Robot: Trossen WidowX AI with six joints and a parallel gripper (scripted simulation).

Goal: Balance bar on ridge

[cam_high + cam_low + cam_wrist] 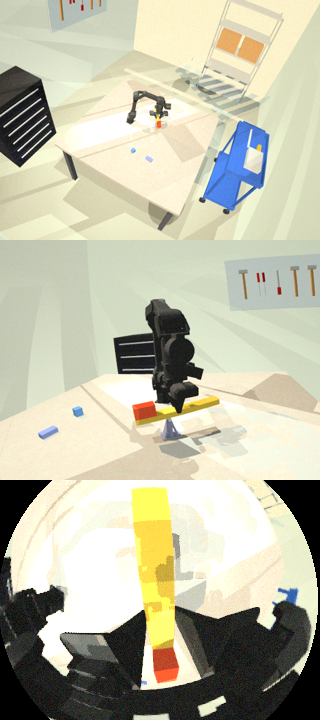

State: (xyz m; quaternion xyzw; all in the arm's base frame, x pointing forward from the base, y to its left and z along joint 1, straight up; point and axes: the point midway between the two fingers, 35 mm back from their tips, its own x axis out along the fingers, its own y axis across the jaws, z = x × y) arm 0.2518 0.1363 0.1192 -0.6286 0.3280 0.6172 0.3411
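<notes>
A long yellow bar (199, 404) (156, 567) (156, 116) carries a red block (144, 410) (166, 666) (158, 124) on one end. My gripper (178, 409) (159, 611) is shut on the yellow bar near its middle. The bar lies on top of a small lavender wedge-shaped ridge (169, 431), touching or just above its tip. The bar slopes slightly, with the red end lower, and both ends are off the table (85, 454). In the wrist view the ridge is hidden under the bar.
A small blue cube (77, 411) (133, 150) and a lavender block (48, 432) (148, 158) lie on the table away from the ridge. A black drawer cabinet (20, 113), a blue cart (239, 165) and a shelf rack (240, 49) stand around the table.
</notes>
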